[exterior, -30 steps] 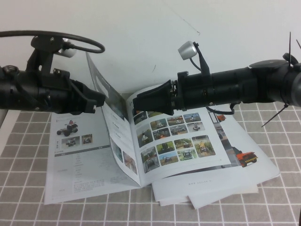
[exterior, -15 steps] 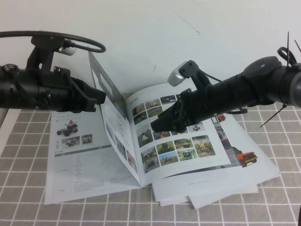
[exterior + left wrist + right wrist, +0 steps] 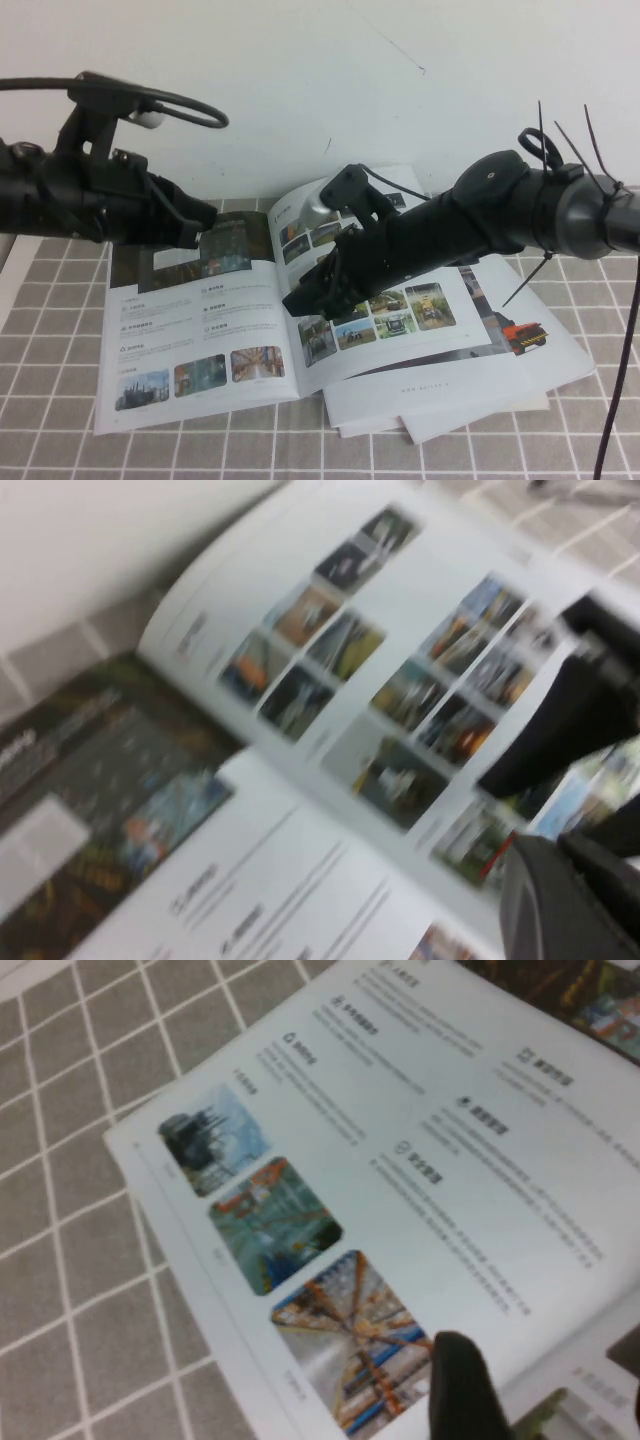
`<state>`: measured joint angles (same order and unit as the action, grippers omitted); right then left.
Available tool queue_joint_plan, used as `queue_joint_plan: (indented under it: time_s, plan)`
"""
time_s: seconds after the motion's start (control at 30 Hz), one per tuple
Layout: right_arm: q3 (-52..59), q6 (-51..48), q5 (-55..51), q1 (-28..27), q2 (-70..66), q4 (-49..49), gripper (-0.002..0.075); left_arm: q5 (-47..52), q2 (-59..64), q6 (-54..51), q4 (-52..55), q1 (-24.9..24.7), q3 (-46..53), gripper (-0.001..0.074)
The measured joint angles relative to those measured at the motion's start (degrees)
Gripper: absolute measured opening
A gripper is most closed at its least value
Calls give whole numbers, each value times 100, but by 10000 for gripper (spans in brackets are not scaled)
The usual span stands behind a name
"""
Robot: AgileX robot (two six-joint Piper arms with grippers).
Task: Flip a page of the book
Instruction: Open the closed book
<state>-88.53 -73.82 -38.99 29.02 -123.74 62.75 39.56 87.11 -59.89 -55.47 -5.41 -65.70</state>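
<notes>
So the right gripper (image 3: 303,297) is hanging low over the middle of the open book (image 3: 300,310), right about at the spine, with its jaws spread wide and nothing between them, and its dark tip hangs over the left edge of the grid of small colour photos on the right-hand page. One black finger (image 3: 462,1385) pokes into the right wrist view, hovering by the inner edge of the left-hand leaf. That leaf is the page (image 3: 195,325), and it's lying flat on the left side of the book now, dark banner photo facing up along its far edge, with small text blocks below it and a row of three rounded colour photos near the edge closest to the robot. The left gripper (image 3: 205,216) is up at the far left corner of the book, its tip just over the banner photo; honestly I can't tell if it's open or closed, or whether it's touching the paper at all. In the left wrist view you get a blurry look at the spread, banner photo on one side and the photo grid on the other. The book rests partly on top of a couple of loose white booklets (image 3: 470,390) that stick out on the right, one showing an orange machine photo. All of it sits on a grey checked cloth (image 3: 60,450).
</notes>
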Motion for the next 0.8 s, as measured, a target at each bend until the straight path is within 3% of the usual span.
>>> queue_joint_plan:
  time_s: [0.2,0.53,0.8]
  plan:
    - [0,196,302,-217,-11,-191,349,-52,657,510,601,0,11,-3]
    - [-2,1542,378,-971,-257,-1631,346,-165,1936,511,569,0,68,-3]
    - [-92,1706,127,-1063,-474,-1823,330,-198,2528,511,554,0,68,-3]
